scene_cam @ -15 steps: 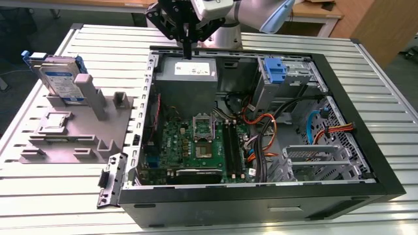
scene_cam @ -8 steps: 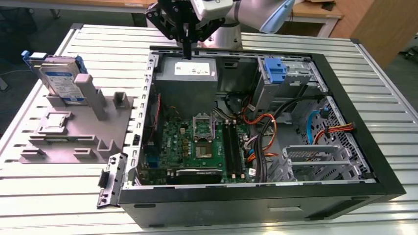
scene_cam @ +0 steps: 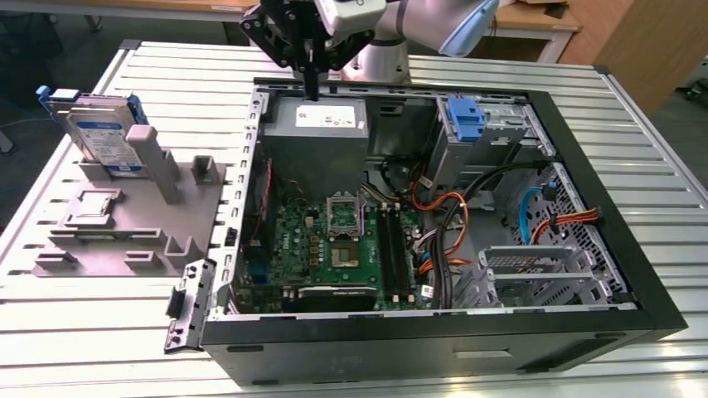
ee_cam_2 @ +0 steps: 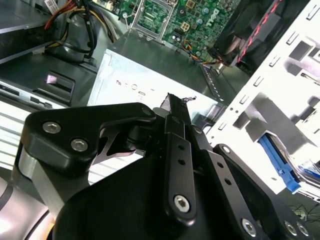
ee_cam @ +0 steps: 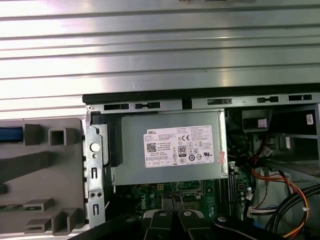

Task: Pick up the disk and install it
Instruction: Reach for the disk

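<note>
Evidently pickup is not yet begun: the gripper [scene_cam: 313, 93], fingers pressed together and empty, hangs over the power supply [scene_cam: 317, 126]. The disk [scene_cam: 102, 139], well apart, would need them parted.

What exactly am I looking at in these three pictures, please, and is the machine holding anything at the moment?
This is a single robot arm with a black two-fingered gripper at its end. The exterior view looks on from a camera off the arm at a slatted metal table. The two wrist views come from cameras riding on the arm, looking past the gripper. On the table lies an open computer case, showing its green circuit board and grey power supply. Towards the exterior view's left stands a grey holder with the disk upright in it, a silver drive in a blue frame. The gripper hangs above the power supply, shut and holding nothing; the disk is untouched.
</note>
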Tool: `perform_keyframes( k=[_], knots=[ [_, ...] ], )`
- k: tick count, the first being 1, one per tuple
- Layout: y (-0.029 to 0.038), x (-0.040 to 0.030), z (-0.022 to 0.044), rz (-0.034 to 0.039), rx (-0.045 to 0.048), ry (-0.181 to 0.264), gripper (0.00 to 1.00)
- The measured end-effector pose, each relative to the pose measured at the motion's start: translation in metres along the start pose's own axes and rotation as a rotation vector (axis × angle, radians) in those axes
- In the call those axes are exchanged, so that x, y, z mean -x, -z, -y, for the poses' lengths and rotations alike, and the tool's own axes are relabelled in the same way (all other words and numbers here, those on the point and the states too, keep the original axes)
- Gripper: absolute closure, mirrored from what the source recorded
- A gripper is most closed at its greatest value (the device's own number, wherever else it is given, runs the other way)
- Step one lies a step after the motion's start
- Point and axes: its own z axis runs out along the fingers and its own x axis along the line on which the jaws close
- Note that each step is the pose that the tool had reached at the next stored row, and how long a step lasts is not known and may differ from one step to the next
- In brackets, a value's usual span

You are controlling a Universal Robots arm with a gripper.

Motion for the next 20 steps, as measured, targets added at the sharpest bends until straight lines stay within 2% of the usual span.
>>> perform_keyframes(
  k=[6, 20],
  knots=[
    [-0.0003, -0.0052, 0.0004, -0.0001, 0.0000, 0.000, 0.90],
    [-0.0008, -0.0117, 0.0009, -0.0007, -0.0001, 0.000, 0.90]
  ],
)
